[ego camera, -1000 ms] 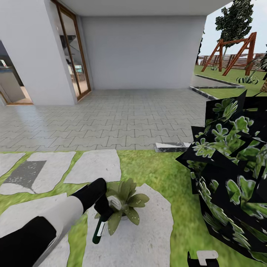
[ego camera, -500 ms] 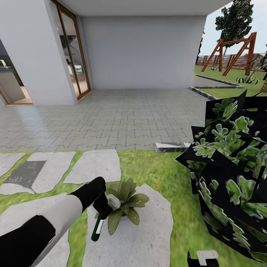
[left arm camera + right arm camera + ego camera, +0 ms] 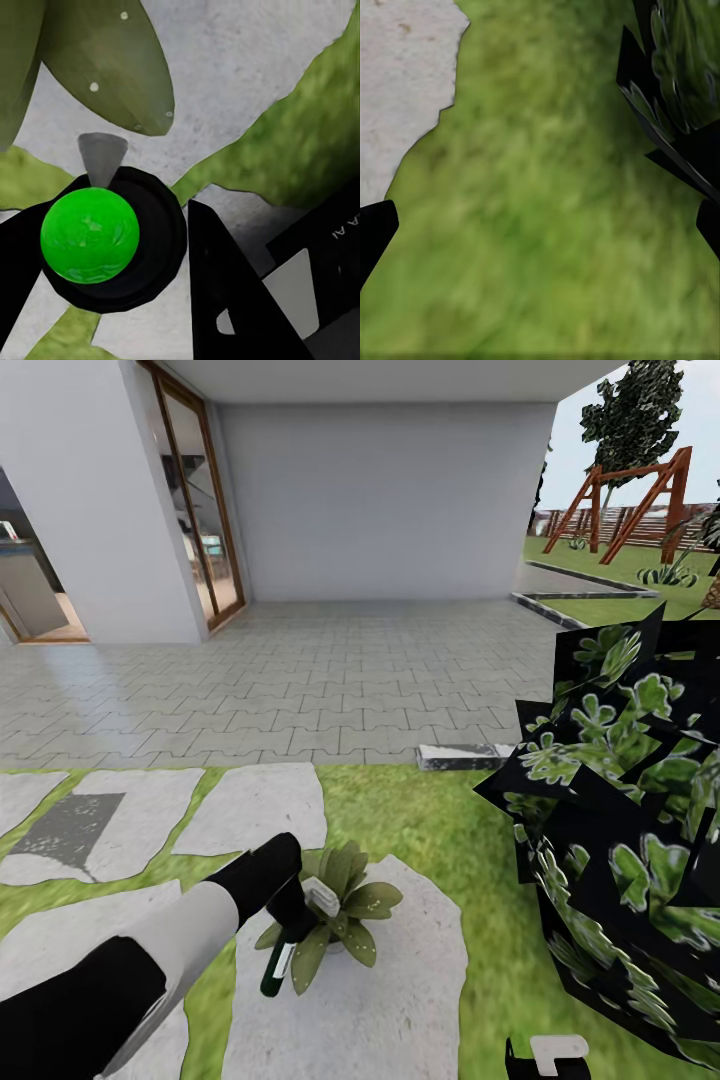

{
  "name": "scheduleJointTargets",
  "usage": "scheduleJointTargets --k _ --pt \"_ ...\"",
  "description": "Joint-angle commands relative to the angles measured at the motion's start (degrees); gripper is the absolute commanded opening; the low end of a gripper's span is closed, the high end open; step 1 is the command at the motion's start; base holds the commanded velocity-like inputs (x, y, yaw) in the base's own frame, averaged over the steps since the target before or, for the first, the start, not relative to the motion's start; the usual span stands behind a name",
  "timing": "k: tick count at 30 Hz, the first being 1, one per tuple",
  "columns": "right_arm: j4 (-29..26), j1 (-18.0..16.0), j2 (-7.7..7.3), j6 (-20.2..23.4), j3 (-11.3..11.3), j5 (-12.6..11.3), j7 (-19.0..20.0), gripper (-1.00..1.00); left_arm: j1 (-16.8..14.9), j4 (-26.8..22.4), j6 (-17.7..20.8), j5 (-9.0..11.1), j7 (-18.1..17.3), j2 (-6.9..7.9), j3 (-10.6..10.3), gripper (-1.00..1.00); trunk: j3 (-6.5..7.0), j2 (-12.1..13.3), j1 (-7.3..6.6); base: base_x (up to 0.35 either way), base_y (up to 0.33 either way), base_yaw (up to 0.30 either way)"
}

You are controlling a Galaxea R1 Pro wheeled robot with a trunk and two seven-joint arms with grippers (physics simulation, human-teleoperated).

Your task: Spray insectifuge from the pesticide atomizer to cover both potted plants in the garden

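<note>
Left gripper [image 3: 290, 922] holds the pesticide atomizer [image 3: 280, 960] tilted, head toward the potted plant [image 3: 340, 910].

My left gripper [image 3: 292, 920] hangs over the near stepping stone [image 3: 400, 1000], clamped on the pesticide atomizer [image 3: 277, 966], which tilts beside the left of the potted plant [image 3: 340, 910]. That plant sits on the stone's far left part. Lawn [image 3: 440, 810] lies right of the stone, then the leafy bush [image 3: 620, 840]. More stepping stones [image 3: 255, 810] lie behind and left; the paved patio [image 3: 300, 690] lies beyond them.
</note>
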Motion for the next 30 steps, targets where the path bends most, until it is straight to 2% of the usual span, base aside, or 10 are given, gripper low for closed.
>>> scheduleJointTargets --k 1,3,7,8,11,13,15,18,23,30 --pt "0.06 -0.04 0.0 -0.06 -0.14 0.58 -0.37 1.0 0.02 -0.05 0.08 -0.59 -0.56 0.03 -0.07 -1.0 -0.05 -0.02 -0.01 0.0 0.0 0.0" --pt "0.06 -0.04 0.0 -0.06 -0.14 0.58 -0.37 1.0 0.45 -0.03 0.05 -0.58 -0.29 0.05 0.42 -1.0 -0.05 -0.02 -0.01 0.0 0.0 0.0" --pt "0.06 -0.04 0.0 -0.06 -0.14 0.58 -0.37 1.0 0.71 0.12 0.02 -0.48 4.14 0.11 4.16 -1.0 -0.05 -0.02 -0.01 0.0 0.0 0.0" --pt "0.06 -0.04 0.0 -0.06 -0.14 0.58 -0.37 1.0 0.96 0.15 0.02 -0.37 6.4 0.1 6.07 -1.0 -0.05 -0.02 -0.01 0.0 0.0 0.0" --pt "0.06 -0.04 0.0 -0.06 -0.14 0.58 -0.37 1.0 1.33 0.04 0.0 -0.27 7.88 0.08 7.85 -1.0 -0.05 -0.02 -0.01 0.0 0.0 0.0" --pt "0.06 -0.04 0.0 -0.06 -0.14 0.58 -0.37 1.0 1.38 -0.03 0.0 -0.25 8.12 -0.04 8.12 -1.0 -0.05 -0.02 -0.01 0.0 0.0 0.0" --pt "0.06 -0.04 0.0 -0.06 -0.13 0.57 -0.37 1.0 1.41 -0.05 0.0 -0.23 8.25 -1.27 8.28 -1.0 -0.05 -0.02 -0.01 0.0 0.0 0.0" --pt "0.06 -0.04 0.0 -0.06 -0.14 0.58 -0.37 1.0 1.55 0.04 -0.03 -0.23 8.28 -2.02 8.32 -1.0 -0.05 -0.02 -0.01 0.0 0.0 0.0" --pt "0.06 -0.04 0.0 -0.06 -0.13 0.58 -0.37 1.0 3.71 0.08 -0.4 -0.47 8.29 -1.53 8.16 -1.0 -0.05 -0.02 -0.01 -0.032 0.0 0.0" --pt "0.05 -0.04 0.0 -0.06 -0.11 0.5 -0.37 1.0 4.05 -0.01 -0.5 -0.49 8.29 -1.44 8.26 -1.0 -0.05 -0.02 -0.01 -0.287 0.086 0.0"
